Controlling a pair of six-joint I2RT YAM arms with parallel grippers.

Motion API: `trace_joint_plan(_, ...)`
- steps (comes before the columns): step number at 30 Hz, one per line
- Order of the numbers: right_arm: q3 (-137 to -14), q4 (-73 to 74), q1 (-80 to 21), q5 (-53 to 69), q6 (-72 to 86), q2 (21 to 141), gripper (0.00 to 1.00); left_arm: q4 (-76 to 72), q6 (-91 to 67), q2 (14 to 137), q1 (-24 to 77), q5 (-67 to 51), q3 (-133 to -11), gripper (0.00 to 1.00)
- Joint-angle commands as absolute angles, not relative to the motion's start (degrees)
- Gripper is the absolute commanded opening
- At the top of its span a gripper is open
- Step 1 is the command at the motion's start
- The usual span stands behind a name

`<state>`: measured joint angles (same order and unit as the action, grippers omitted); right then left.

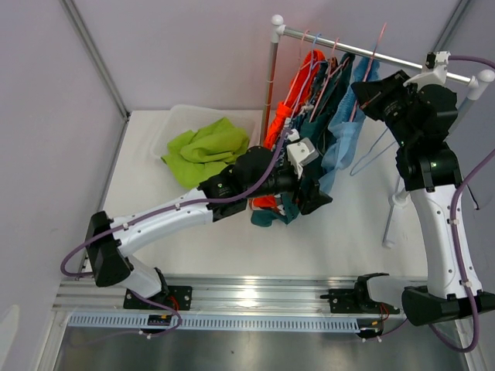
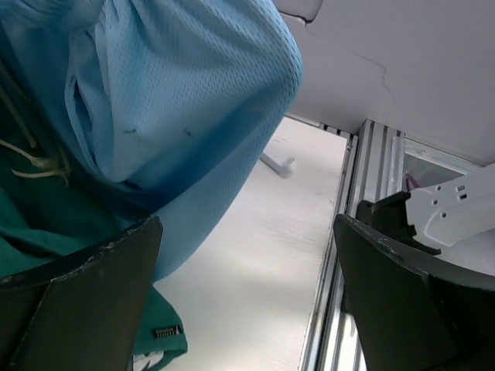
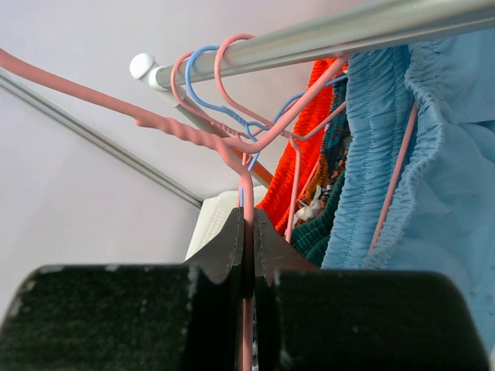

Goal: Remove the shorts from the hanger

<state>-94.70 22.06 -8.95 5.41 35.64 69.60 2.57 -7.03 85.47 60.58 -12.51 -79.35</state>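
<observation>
Left pincer point(image 2: 247, 228) agape, right pincer point(image 3: 249, 222) closed

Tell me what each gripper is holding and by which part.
The right gripper pinches a pink hanger by its bare wire; the left gripper is open, holding nothing.

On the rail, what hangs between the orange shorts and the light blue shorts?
Two pairs: the printed shorts and the dark teal shorts, between the orange shorts and light blue shorts. The right wrist view shows it best.

Bare tabletop point(image 1: 352, 232) lies open between the light blue shorts point(image 1: 348, 127) and the rack leg point(image 1: 392, 220). Hangers point(image 3: 193, 131) crowd the rail point(image 3: 348, 27) above.
</observation>
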Motion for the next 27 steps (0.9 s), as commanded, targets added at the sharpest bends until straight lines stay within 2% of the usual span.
trace_joint_plan(1, -98.3, 16.2, -9.3, 5.8, 37.1, 66.6, 0.0, -4.8, -6.5, 86.9, 61.2, -13.9, -83.2, 0.99)
trace_joint_plan(8, -97.6, 17.5, -9.3, 6.1, 38.5, 65.0, 0.0, -7.9, -8.3, 92.7, 61.2, -11.9, -87.7, 0.98)
trace_joint_plan(9, -97.7, 17.8, -9.2, 6.1, 38.4, 65.0, 0.0, -8.3, -8.5, 93.2, 61.2, -11.8, -88.1, 0.77)
trace_joint_plan(11, -98.1, 18.3, -9.2, 5.7, 38.3, 65.0, 0.0, -8.8, -9.4, 94.7, 61.2, -11.3, -88.2, 0.44)
trace_joint_plan(12, -98.3, 18.6, -9.1, 5.5, 37.9, 65.0, 0.0, -8.7, -9.8, 94.8, 61.2, -11.2, -88.0, 0.09)
trace_joint_plan(13, -98.4, 18.8, -9.1, 5.4, 37.7, 65.0, 0.0, -8.4, -10.0, 94.8, 61.3, -11.0, -87.6, 0.0)
trace_joint_plan(16, -99.3, 20.0, -8.1, 4.7, 37.4, 65.7, 0.0, -9.3, -10.5, 91.8, 62.0, -9.6, -82.3, 0.0)
trace_joint_plan(21, -99.7, 20.3, -4.0, 5.2, 37.8, 67.1, 0.0, -13.3, -11.6, 79.9, 67.0, -5.2, -64.9, 0.0)
trace_joint_plan(27, -99.3, 19.8, -1.2, 5.3, 38.0, 68.1, 0.0, -15.3, -12.6, 74.5, 72.9, -0.3, -57.1, 0.0)
